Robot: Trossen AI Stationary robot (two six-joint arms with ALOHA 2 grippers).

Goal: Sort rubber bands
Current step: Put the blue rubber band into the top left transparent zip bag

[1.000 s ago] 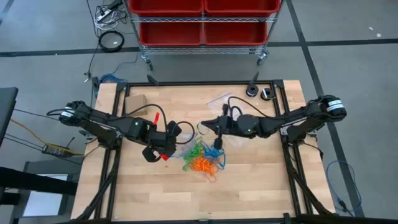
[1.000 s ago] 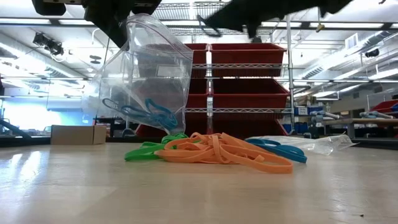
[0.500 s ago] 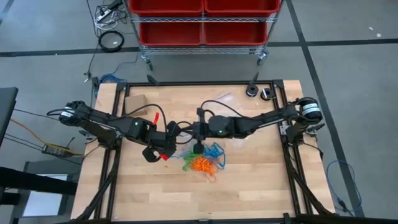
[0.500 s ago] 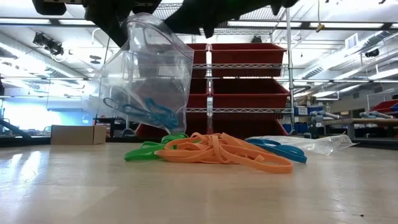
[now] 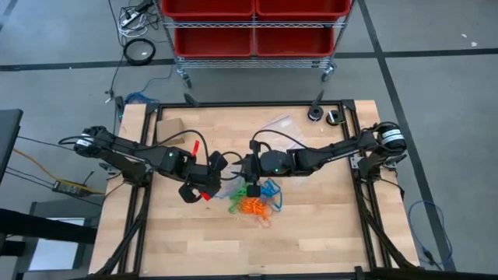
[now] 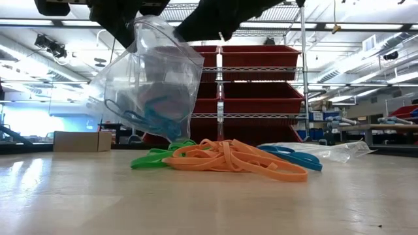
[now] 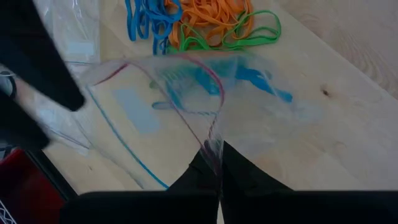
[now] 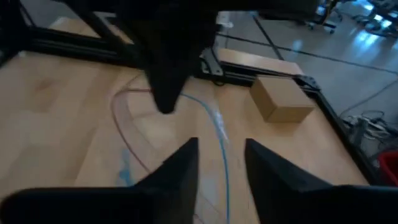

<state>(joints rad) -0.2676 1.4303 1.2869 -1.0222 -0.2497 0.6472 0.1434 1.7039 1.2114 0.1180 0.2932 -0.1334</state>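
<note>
Rubber bands (image 6: 228, 158): a loose heap on the table (image 5: 311, 225), spread flat; seen from table height its long axis runs side to side, green loops at one end, orange in the middle, blue at the far end.
Bands in the bag: a few blue ones lie in the low corner of the clear zip bag (image 6: 150, 85), which hangs just above the green end of the heap, mouth up and tilted.
Left gripper (image 7: 211, 163): fingers pressed together, pinching the bag's rim and holding it up.
Right gripper (image 8: 221, 163): fingers spread apart with nothing between them, poised at the bag's open mouth, high above the heap.
Second bag (image 6: 326, 151): lies flat on the table beside the blue end of the heap.
Cardboard box (image 8: 280, 99): on the table well away from the heap, near the frame's corner.
Hard to make out: from table height both grippers are cut off at the top; from above, the bag is barely visible between the two arms.
</note>
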